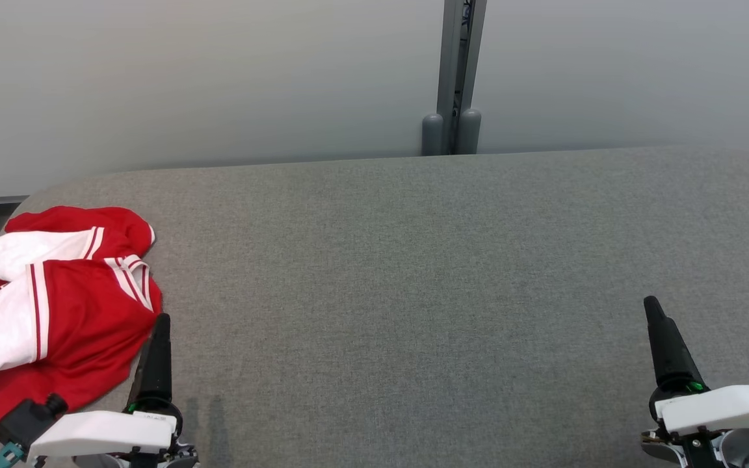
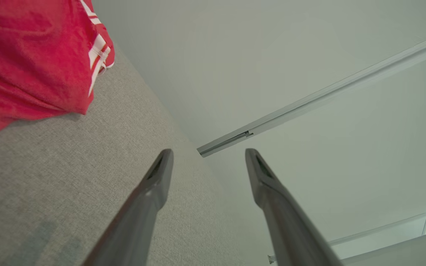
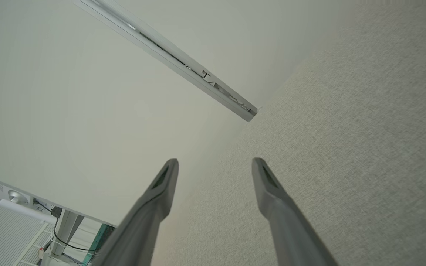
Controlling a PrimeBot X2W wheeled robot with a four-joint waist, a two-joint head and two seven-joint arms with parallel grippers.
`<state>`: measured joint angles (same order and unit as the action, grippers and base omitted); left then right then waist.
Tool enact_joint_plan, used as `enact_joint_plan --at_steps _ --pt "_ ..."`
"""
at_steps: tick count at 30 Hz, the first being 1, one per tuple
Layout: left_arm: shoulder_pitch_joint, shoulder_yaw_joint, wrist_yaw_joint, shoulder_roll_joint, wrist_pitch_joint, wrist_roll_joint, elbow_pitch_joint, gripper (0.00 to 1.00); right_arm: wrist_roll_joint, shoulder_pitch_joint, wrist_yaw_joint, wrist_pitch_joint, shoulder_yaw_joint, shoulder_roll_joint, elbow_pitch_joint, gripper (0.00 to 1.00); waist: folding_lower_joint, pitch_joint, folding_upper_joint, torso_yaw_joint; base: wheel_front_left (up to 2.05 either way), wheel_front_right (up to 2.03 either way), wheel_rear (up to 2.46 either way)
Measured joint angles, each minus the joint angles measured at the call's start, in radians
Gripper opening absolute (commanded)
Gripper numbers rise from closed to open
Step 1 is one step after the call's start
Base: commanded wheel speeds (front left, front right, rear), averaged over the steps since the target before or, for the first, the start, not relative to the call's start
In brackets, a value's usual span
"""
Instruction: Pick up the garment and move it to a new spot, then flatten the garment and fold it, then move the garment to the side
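The garment (image 1: 56, 305) runs off the left edge of the head view, so its full outline cannot be made out. It lies crumpled, layers folded over one another, and which part is sleeve and which is body is hard to tell. In that view each claw shows as a single dark finger, with the second hidden behind it.

The garment is soft red fabric with white panels and thin red-and-white striped trim, bunched in rounded folds on the grey, finely woven cloth of the table (image 1: 413, 260). A grey metal post (image 1: 456, 78) stands against the pale wall, well beyond both claws.

The left gripper (image 2: 209, 153) sits well above the table, its long tapered fingers spread wide and empty. The garment's red edge lies lower than its tip, on its outer left side; they do not touch. The right gripper (image 3: 215, 162) is also spread and empty over bare cloth, well apart from the garment. Both point toward the wall.
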<state>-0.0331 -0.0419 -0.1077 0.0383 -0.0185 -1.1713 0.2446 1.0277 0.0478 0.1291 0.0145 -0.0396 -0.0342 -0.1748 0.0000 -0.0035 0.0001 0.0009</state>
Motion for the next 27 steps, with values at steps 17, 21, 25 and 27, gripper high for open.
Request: enact_joint_plan --at_steps 17,21,25,27 --pt "0.009 0.031 0.012 0.002 -0.059 0.229 -0.005 1.0 -0.257 -0.017 0.0 0.06 0.035 -0.002 0.023 1.0 0.0 -0.006 0.0 -0.001 0.0 0.0 0.0" --pt "0.009 0.033 0.012 0.003 -0.072 0.281 -0.005 1.0 -0.312 -0.017 0.0 0.073 0.044 -0.003 0.028 1.0 0.0 -0.007 0.0 -0.001 0.0 0.0 0.0" --pt "0.009 0.033 0.012 0.003 -0.083 0.332 -0.004 1.0 -0.364 -0.017 0.0 0.084 0.048 -0.004 0.032 1.0 0.0 -0.007 0.0 -0.001 0.0 0.0 0.0" --pt "0.009 0.033 0.012 0.003 -0.089 0.358 -0.002 1.0 -0.389 -0.017 0.0 0.092 0.05 -0.004 0.034 1.0 0.0 -0.008 0.0 -0.001 0.0 0.0 0.0"
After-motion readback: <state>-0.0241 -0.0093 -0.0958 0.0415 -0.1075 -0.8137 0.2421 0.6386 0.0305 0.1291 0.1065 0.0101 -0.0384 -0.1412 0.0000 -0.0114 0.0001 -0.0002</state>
